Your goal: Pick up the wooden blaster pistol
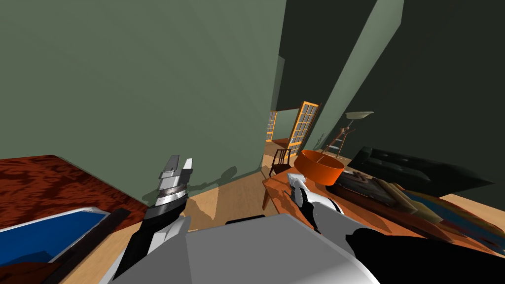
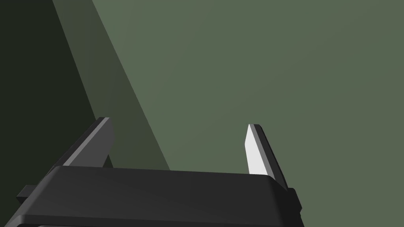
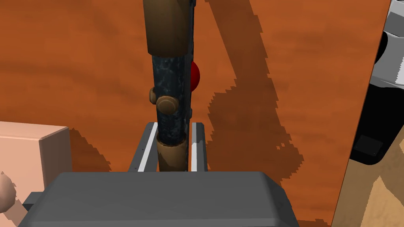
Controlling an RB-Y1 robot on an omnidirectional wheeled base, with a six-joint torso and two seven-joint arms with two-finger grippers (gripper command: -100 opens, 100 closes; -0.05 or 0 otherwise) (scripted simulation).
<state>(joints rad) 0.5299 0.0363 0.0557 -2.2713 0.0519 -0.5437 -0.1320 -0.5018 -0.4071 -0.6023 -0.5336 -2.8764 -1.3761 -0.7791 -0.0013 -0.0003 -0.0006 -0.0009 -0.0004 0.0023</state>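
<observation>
Blaster pistol [image 3: 170,98]: dark mottled barrel section, brown wood-coloured pieces at both ends, two brown knobs and a red ball on its sides. It lies lengthwise between the fingers of the right gripper [image 3: 174,126], pointing away from the gripper body.

Right gripper: fingers drawn in against both sides of the pistol, at its near brown end piece. Judgement: gripping along the length keeps the narrow faces against the blades, but most of the pistol projects past the fingertips, so it may pivot if the hold is light.

Carrier: orange-brown table [image 3: 79,59]. The pistol is over the part near the table's edge, with light wood floor beyond it. The head view puts the right gripper [image 1: 296,182] by the table's near corner [image 1: 281,190]. Whether the pistol rests on the surface or is clear of it: cannot tell.

Neighbours: pink box [image 3: 31,149] just beside the gripper, apart from the pistol. Orange drum-shaped object [image 1: 320,166] stands further in from the corner.

Left gripper [image 2: 179,122]: fingers spread wide, nothing between them; held up [image 1: 180,161] facing the green wall, likely parked out of the way.
</observation>
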